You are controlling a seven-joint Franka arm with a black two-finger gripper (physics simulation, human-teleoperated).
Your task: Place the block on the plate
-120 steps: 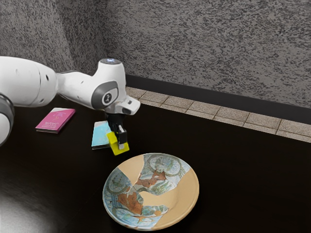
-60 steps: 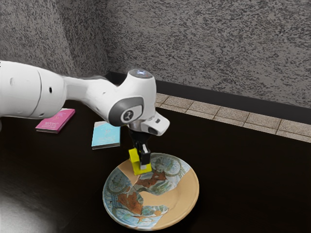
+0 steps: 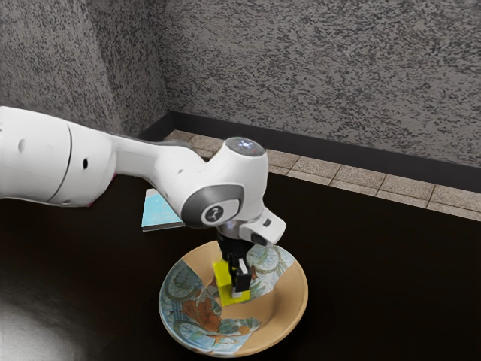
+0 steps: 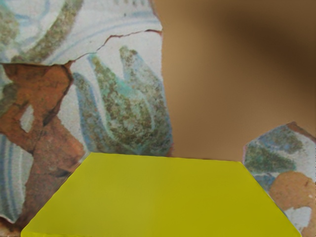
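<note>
In the exterior view I'm holding the block [image 3: 223, 281] clamped in the jaws over the plate [image 3: 284, 307]; I'm judging this as the setting-down step, calling for gentle lowering, then release. In the wrist view the block is running out of frame and covering its own underside, so I'm not telling whether it's touching.

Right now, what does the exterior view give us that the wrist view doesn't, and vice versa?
Exterior view: arm, gripper shut on the yellow block, the plate's outer rim, light-blue book, black table, tiled floor, wall.
Wrist view: close detail of a thin dark crack through the plate's painted pattern.
Both: the block, with the plate's painted and plain tan areas.
</note>
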